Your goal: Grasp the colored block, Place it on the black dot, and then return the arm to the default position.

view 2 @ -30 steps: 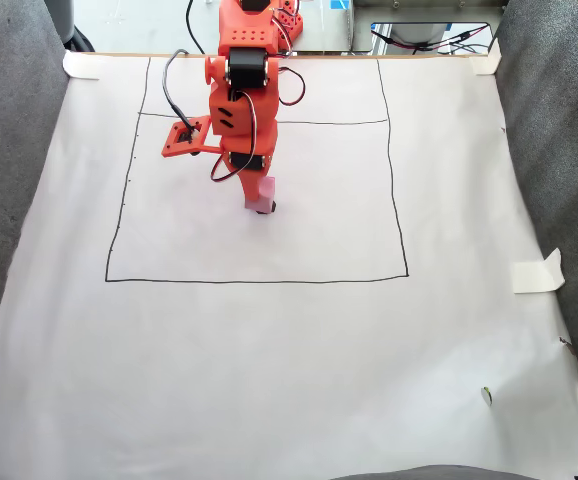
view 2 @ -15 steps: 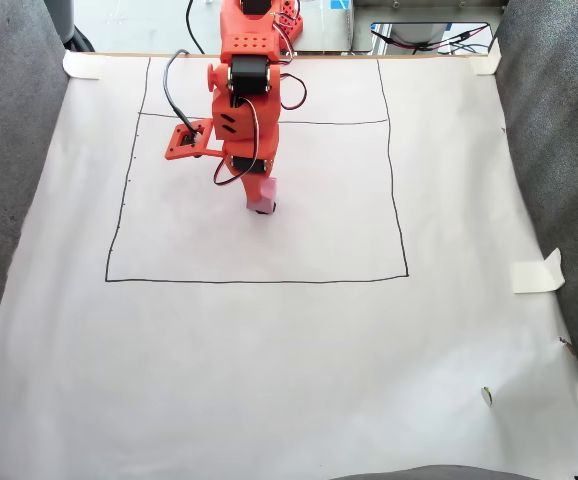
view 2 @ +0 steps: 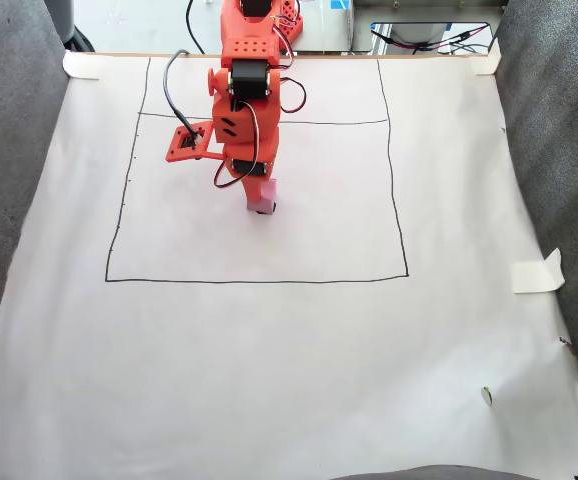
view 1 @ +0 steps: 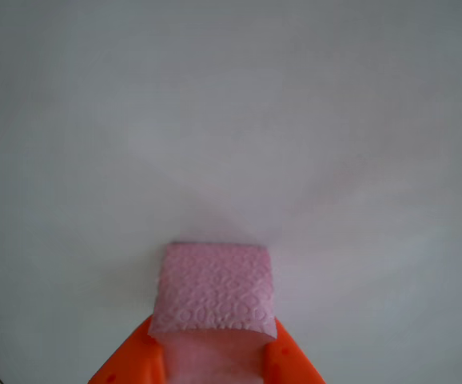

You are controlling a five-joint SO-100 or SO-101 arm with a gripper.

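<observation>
White paper covers the worktop, taped at the corners, with grey fabric flanking it on both sides of the fixed view and a thin drawn rectangle marked out across the sheet. Right inside that rectangle, toward its upper middle, the orange arm reaches down from the far edge, black and red wires looping off its side.

Down at the tip, the gripper has the colored block between its fingers, low against the paper. Whether the block actually touches the sheet, the fixed view does not settle. A sliver of dark peeks out just at the block's lower right edge; too small to say whether that is the black dot or only shadow.

Switch to the other view, looking along the gripper: two orange fingers come up from the bottom edge, spread about one block-width apart, and the pink block sits squarely between them, its pebbled face toward the camera. Both fingers press against its sides, so it is a firm hold. Beyond the block, plain white paper, with a soft shadow fanning out just ahead of it.

Off to the gripper's far right in the fixed view, a loose piece of tape sits at the paper's edge.
</observation>
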